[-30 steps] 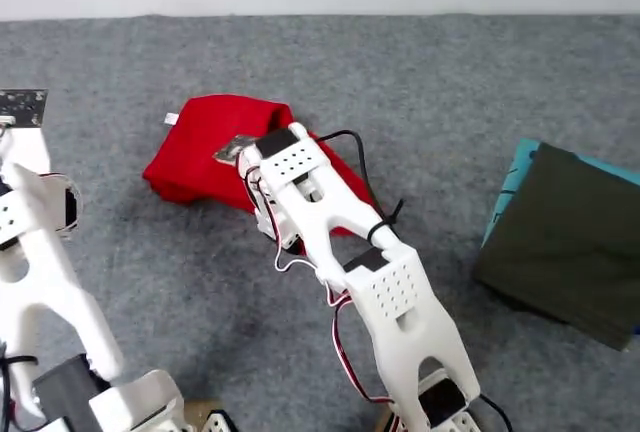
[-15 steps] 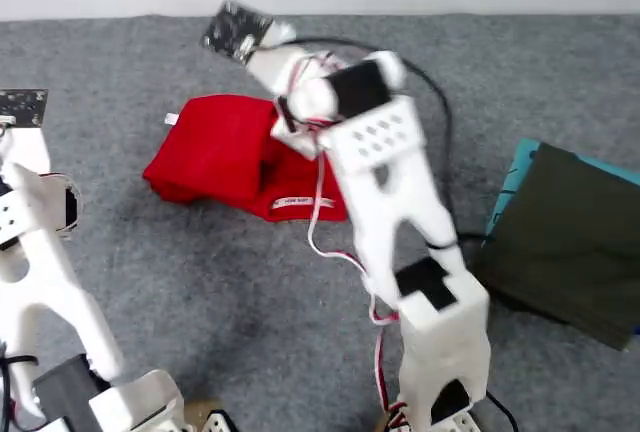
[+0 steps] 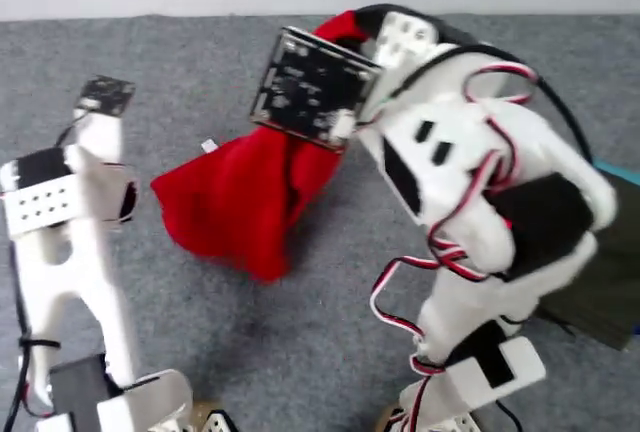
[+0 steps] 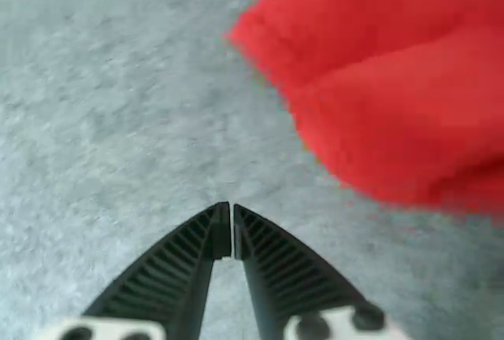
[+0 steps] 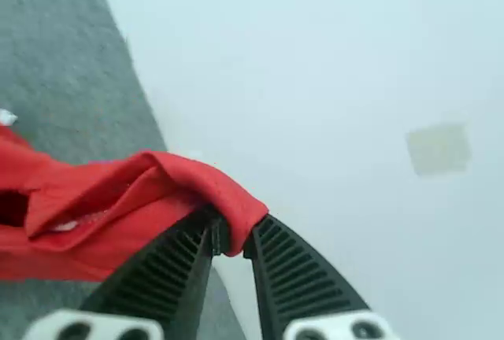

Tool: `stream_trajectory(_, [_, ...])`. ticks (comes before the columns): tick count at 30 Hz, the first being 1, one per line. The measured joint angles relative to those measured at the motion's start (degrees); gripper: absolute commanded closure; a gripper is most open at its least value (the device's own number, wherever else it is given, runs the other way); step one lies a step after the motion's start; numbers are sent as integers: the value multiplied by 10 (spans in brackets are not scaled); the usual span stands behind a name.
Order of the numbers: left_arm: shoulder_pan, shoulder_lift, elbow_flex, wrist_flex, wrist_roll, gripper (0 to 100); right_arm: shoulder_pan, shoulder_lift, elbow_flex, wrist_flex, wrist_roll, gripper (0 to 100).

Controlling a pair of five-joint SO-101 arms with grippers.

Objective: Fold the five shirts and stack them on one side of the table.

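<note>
Clamped in the right gripper (image 5: 234, 242): a bunched fold of the red shirt (image 3: 245, 202), held high over the far middle of the table (image 3: 150, 52). Draped from that pinch down and to the left, with the lower bulk sagging toward the grey surface; hard to tell whether touching it or just clear of it. At the shirt's left edge, a small white tag (image 3: 208, 145). Fingertips of the left gripper (image 4: 231, 212) together on nothing, low over bare table, near the shirt's left side but apart from it. At the near left, the left arm (image 3: 70, 212), upright. At the right edge, a folded dark shirt (image 3: 600, 302) flat on a teal cloth (image 3: 625, 174), partly behind the right arm (image 3: 480, 202).
</note>
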Motion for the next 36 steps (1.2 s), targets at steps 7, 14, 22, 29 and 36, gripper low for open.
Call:
stream_trajectory(7, [138, -115, 0, 47, 0, 985, 28, -8, 11, 2, 2, 988])
stream_trajectory(14, [270, -192, 49, 94, 1, 984, 40, -8, 56, 16, 2, 988])
stream_trajectory(22, [378, -195, 179, 15, 29, 981, 66, -8, 123, 16, -9, 988])
stream_trajectory(29, [434, -195, 207, -30, 62, 838, 66, -8, 146, 16, -28, 988])
stream_trajectory(36, [435, -195, 293, -143, 92, 818, 69, -8, 156, 16, -28, 988])
